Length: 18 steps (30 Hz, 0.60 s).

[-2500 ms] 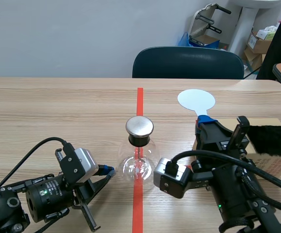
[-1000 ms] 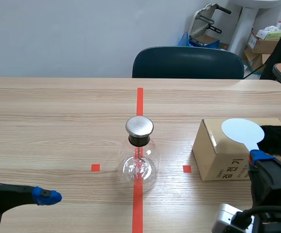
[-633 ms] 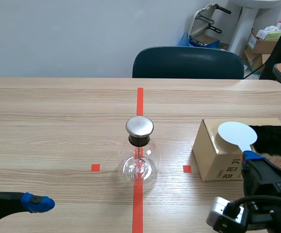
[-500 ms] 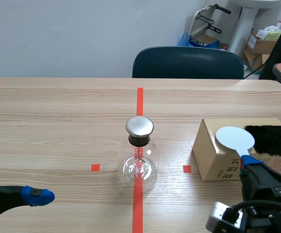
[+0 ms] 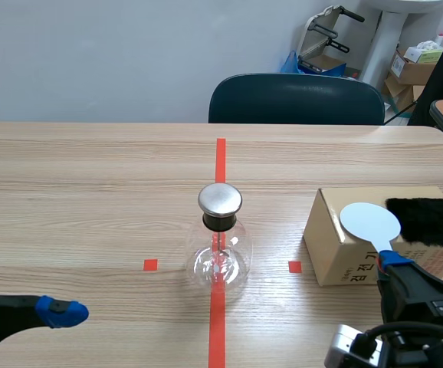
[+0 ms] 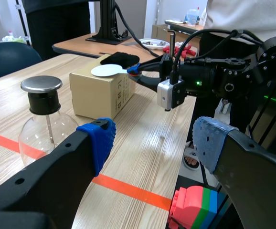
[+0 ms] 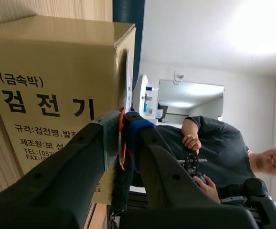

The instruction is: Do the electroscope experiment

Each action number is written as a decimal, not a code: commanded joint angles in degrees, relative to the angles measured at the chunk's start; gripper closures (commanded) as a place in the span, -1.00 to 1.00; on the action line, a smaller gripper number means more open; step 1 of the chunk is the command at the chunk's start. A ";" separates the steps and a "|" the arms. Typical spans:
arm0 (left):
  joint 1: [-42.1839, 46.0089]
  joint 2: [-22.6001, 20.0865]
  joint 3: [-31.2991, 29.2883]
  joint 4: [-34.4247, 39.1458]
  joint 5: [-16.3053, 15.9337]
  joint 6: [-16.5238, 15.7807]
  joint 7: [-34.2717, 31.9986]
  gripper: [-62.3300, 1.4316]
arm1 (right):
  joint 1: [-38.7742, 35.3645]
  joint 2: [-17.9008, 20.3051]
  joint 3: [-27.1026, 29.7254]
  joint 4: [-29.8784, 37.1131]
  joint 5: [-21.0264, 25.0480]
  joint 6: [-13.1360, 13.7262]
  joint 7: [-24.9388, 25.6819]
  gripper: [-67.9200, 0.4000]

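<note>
The only writing that can be read is on the cardboard box [image 7: 47,62]. In the right wrist view, its face just ahead of the right hand [image 7: 121,125] carries black Korean print: "(금속박)", with "검전기" in large letters beneath. Smaller lines below begin "TEL:" and "FAX:". At the lower right of the scene view the large letters show again on the box's side, barely legible and partly behind the white disc [image 5: 369,221] and its handle.
</note>
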 commanded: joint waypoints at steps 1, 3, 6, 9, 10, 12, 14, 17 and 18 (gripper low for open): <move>0.00 0.44 -0.22 1.25 -0.33 0.13 -0.46 -0.23 | 0.07 0.61 0.07 0.09 0.46 -0.79 -0.24 0.93; 0.00 0.44 -0.22 1.25 -0.33 0.28 -0.39 -0.23 | 0.07 0.61 0.07 0.09 0.46 -0.81 -0.24 0.88; 0.00 0.44 -0.22 1.25 -0.33 0.28 -0.35 -0.23 | 0.07 0.61 0.07 0.09 0.46 -0.81 -0.24 0.60; 0.00 0.42 -0.22 1.22 -0.33 0.28 0.13 -0.23 | 0.07 0.61 0.07 0.09 0.46 -0.81 -0.22 0.14; 0.00 0.42 -0.22 1.22 -0.33 0.28 0.33 -0.23 | 0.07 0.61 0.07 0.09 0.46 -0.81 -0.22 -0.01; 0.00 0.42 -0.22 1.22 -0.33 0.28 0.92 -0.23 | 0.07 0.61 0.07 0.09 0.44 -0.81 -0.20 -0.32; 0.00 0.42 -0.22 1.22 -0.33 0.28 1.38 -0.23 | 0.07 0.61 0.07 0.09 0.44 -0.81 -0.20 -0.63; 0.00 0.42 -0.22 1.22 -0.33 0.28 1.36 -0.23 | 0.07 0.61 0.07 0.09 0.44 -0.87 -0.20 -1.00; 0.00 0.42 -0.22 1.22 -0.33 0.28 1.36 -0.22 | 0.07 0.61 0.07 0.09 0.42 -0.87 -0.20 -1.00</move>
